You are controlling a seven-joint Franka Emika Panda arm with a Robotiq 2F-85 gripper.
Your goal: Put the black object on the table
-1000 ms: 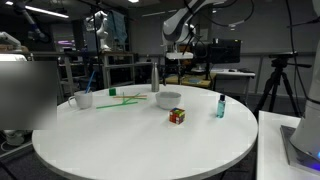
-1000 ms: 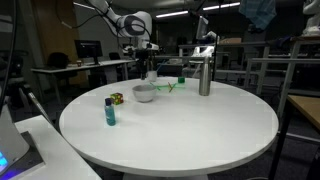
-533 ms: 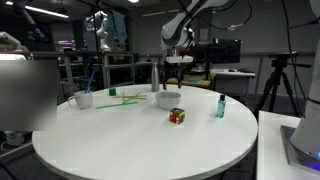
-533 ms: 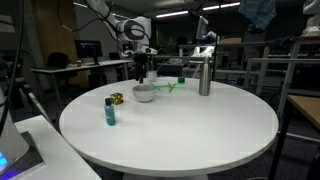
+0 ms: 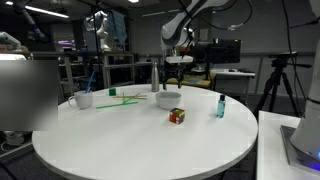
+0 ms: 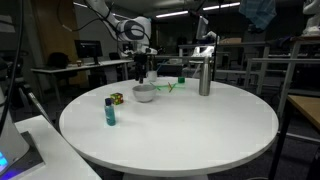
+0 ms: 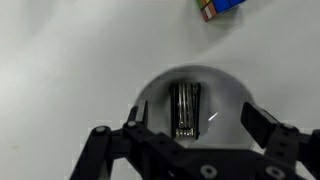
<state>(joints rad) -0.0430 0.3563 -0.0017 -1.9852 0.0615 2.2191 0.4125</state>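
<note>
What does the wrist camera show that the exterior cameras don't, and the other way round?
Only the wrist view shows the black object lying inside the white bowl. Only the exterior views show the teal bottle and the whole round table. Both share the bowl and the multicoloured cube beside it.

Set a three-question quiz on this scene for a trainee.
1. True or false: the black object lies inside the white bowl.
2. Choose one: the gripper is A) open, its fingers either side of the bowl; B) shut on the black object; C) shut on the bowl's rim.
3. Short answer: what shows at the top edge of the wrist view, outside the bowl?
Key: 1 true; 2 A; 3 the multicoloured cube.
</note>
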